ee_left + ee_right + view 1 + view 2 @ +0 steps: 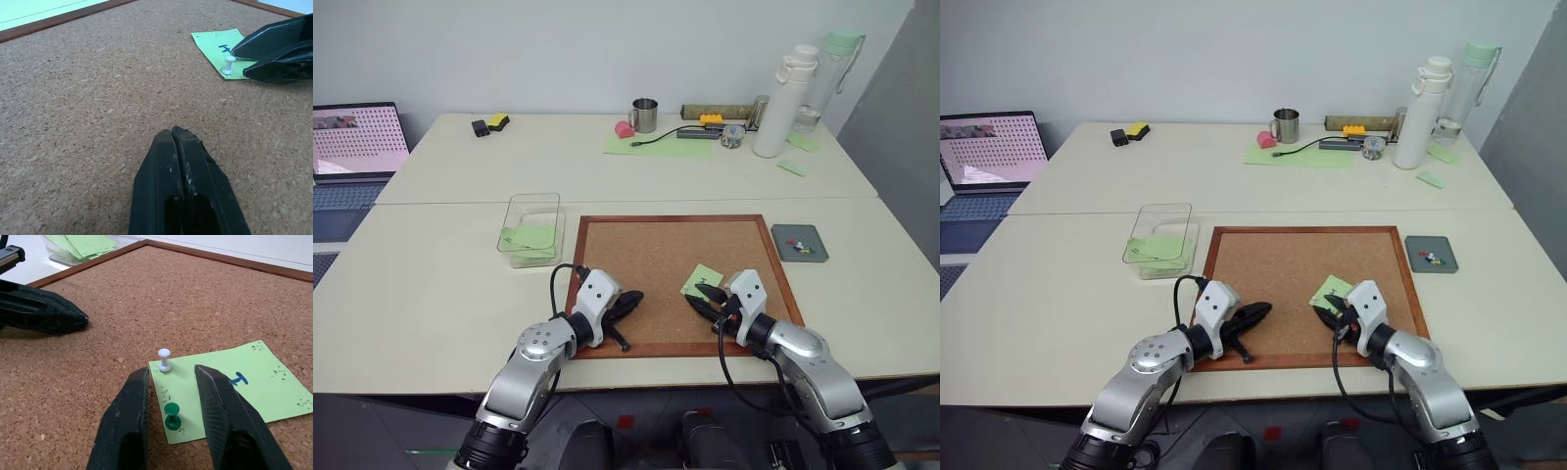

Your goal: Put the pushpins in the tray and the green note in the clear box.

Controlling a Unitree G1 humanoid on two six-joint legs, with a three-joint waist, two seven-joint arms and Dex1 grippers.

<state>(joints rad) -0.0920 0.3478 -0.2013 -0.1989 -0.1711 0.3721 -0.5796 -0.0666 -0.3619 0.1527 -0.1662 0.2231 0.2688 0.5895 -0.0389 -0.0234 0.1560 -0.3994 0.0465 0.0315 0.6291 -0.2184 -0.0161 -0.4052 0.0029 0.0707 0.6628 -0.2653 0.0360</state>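
Cream tables hold a cork board (675,274). On it the green note (230,382) lies pinned by a white pushpin (164,360) and a green pushpin (172,415). The right gripper (171,377), fingers spread, straddles the green one, likely untouched. The left gripper (178,139), fingers pressed together, lies well apart.

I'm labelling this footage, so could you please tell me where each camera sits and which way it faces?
Head views: forward and down over cork board, both arms showing.
Left wrist view: along shut left gripper across the cork.
Right wrist view: along open right gripper, astride green pin beside white pin.
Shared: green note.
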